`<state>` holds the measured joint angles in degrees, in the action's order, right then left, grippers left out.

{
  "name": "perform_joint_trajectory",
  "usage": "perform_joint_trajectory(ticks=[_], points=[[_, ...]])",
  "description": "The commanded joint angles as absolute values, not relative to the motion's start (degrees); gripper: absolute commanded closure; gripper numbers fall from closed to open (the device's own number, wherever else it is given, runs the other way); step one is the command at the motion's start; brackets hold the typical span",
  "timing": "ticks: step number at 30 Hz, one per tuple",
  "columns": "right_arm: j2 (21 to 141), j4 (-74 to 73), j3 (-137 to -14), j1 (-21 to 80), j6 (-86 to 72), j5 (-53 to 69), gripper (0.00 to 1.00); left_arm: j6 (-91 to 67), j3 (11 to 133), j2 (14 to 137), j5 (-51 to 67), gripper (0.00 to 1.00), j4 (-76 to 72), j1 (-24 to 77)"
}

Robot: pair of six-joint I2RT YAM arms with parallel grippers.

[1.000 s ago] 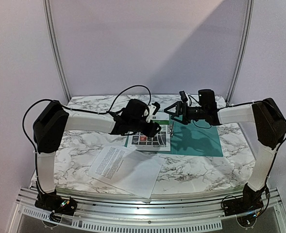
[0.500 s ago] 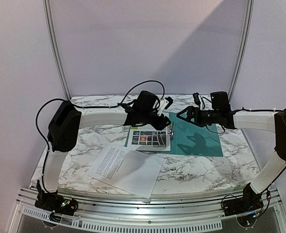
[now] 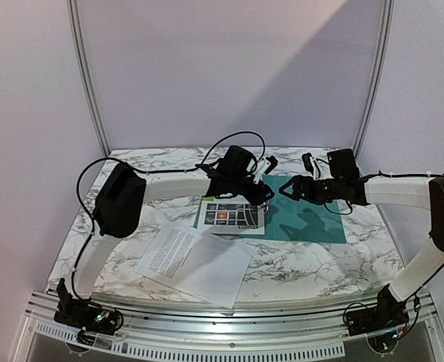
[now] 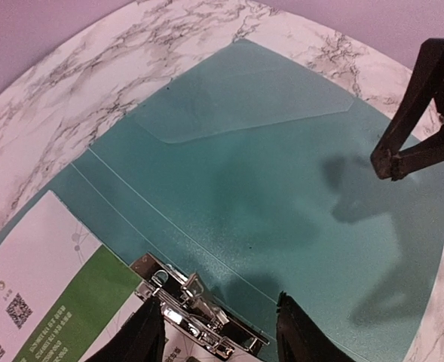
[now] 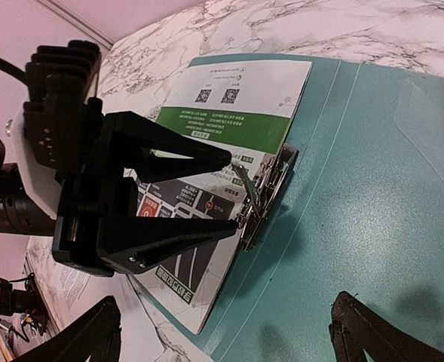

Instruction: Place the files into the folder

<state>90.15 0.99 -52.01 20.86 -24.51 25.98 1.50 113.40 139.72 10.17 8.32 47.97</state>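
The teal folder [image 3: 308, 219] lies open on the marble table. The green-header map sheet [image 3: 231, 216] lies on its left half, its edge at the metal clip [image 4: 195, 311], whose lever stands up [image 5: 244, 179]. The white text sheet [image 3: 191, 260] lies loose on the table in front. My left gripper [image 3: 264, 197] is open, its fingers [image 4: 148, 333] on either side of the clip, holding nothing. My right gripper [image 3: 286, 188] is open and empty above the folder's right half [image 5: 372, 188], facing the left gripper [image 5: 229, 192].
The two grippers are close together over the folder's spine. A white frame post [image 3: 90, 83] stands at the back left and another [image 3: 372, 75] at the back right. The table's near edge has a metal rail [image 3: 229, 320].
My left gripper has moved right and back, from over the map sheet to the clip. My right gripper has drawn back to the right, off the clip.
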Motion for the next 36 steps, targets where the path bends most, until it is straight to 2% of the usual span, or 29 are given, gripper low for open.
perform_joint_trajectory(ticks=[1,8,17,22,36], points=[[87.84,0.09,-50.35,20.66,-23.55,25.2,0.04,0.21,114.23,142.54,11.28,0.5,7.57,47.47],[88.09,1.37,-49.02,20.69,-24.68,27.23,0.04,-2.62,114.22,144.32,13.05,0.59,4.31,46.97],[88.06,1.65,-48.58,20.69,-25.14,27.89,0.04,-4.22,113.0,145.01,14.69,0.89,2.82,46.87],[87.98,1.63,-48.75,20.72,-25.48,28.39,0.05,-5.38,110.12,143.79,14.02,0.98,2.13,46.98],[85.86,0.09,-49.14,20.73,-25.24,28.33,0.05,-12.66,91.3,132.57,13.51,1.0,-8.85,49.82]])
